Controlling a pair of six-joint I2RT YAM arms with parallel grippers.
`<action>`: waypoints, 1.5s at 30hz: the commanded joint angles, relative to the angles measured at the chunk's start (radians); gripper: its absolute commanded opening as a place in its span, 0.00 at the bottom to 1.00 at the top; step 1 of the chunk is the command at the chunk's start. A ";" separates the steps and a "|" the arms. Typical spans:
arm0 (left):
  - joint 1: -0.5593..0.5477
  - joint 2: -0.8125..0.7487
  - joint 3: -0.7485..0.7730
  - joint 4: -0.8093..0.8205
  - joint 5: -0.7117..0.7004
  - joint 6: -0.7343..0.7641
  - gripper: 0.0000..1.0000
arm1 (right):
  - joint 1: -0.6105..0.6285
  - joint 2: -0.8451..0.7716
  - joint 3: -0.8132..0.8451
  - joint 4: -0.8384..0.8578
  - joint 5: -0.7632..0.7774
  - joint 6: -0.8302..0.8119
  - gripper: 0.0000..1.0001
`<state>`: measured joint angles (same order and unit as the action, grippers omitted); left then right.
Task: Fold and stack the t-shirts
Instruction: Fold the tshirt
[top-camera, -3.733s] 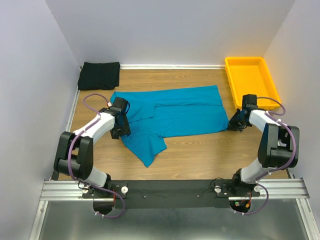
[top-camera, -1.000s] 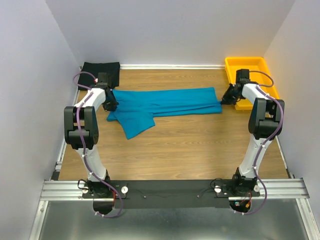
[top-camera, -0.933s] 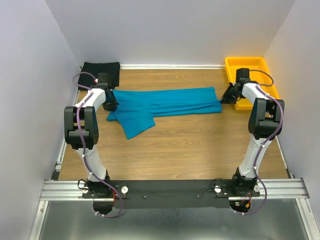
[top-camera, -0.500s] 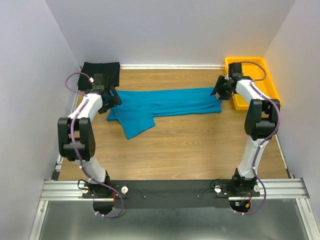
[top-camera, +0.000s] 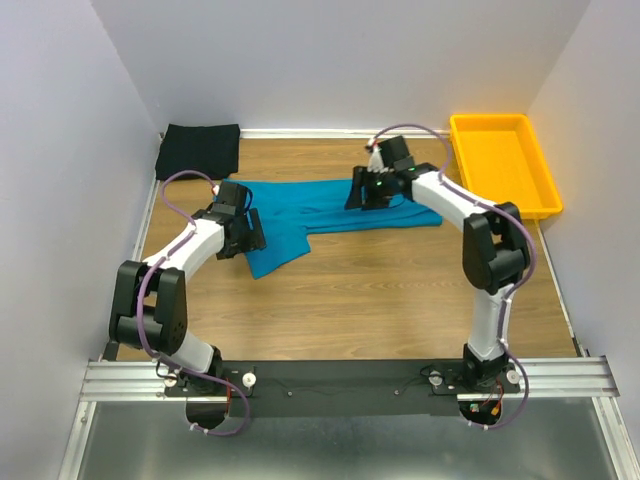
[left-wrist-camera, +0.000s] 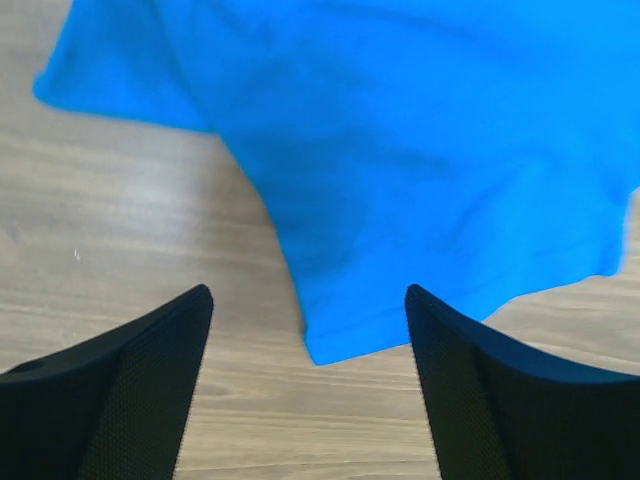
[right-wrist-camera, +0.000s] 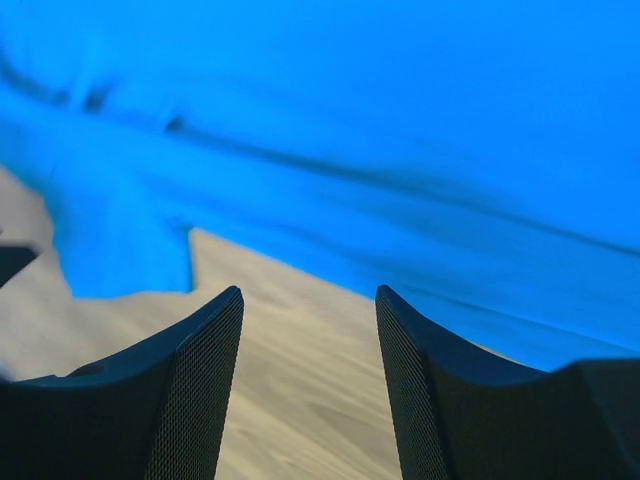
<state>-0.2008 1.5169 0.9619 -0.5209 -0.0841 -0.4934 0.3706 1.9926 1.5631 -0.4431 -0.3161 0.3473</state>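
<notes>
One bench (top-camera: 390, 300) carries two shirts and one tray, with two end effectors over it. The black shirt (top-camera: 199, 150) sits folded in the far left corner, beyond the left end of the teal shirt (top-camera: 330, 205) and apart from it. The left end effector (top-camera: 247, 232) is over the teal shirt's left end, by the sleeve that juts toward the arms. In the left wrist view its fingers (left-wrist-camera: 140, 390) stand spread with nothing between them, above the sleeve's hem. The teal shirt lies flat as a long band across the far middle of the bench, its far edge fairly straight. The right end effector (top-camera: 362, 193) is over the band's middle, jaws parted and empty. The tray (top-camera: 500, 165) lies right of the teal shirt, a strip of bare wood between them. Nearer than the teal shirt, bare wood runs the whole width to the arm bases.
</notes>
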 joint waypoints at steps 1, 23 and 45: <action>-0.011 -0.011 -0.041 -0.004 0.020 0.027 0.81 | 0.105 0.084 -0.025 0.070 -0.130 0.025 0.62; -0.038 0.112 -0.084 0.042 0.136 0.092 0.42 | 0.271 0.285 0.002 0.144 -0.265 0.121 0.40; 0.009 0.115 0.159 0.082 0.018 0.073 0.00 | 0.254 0.301 0.189 0.142 -0.143 0.122 0.01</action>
<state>-0.2211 1.6253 1.0393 -0.4858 -0.0021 -0.4088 0.6342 2.2700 1.6730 -0.2970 -0.5282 0.4706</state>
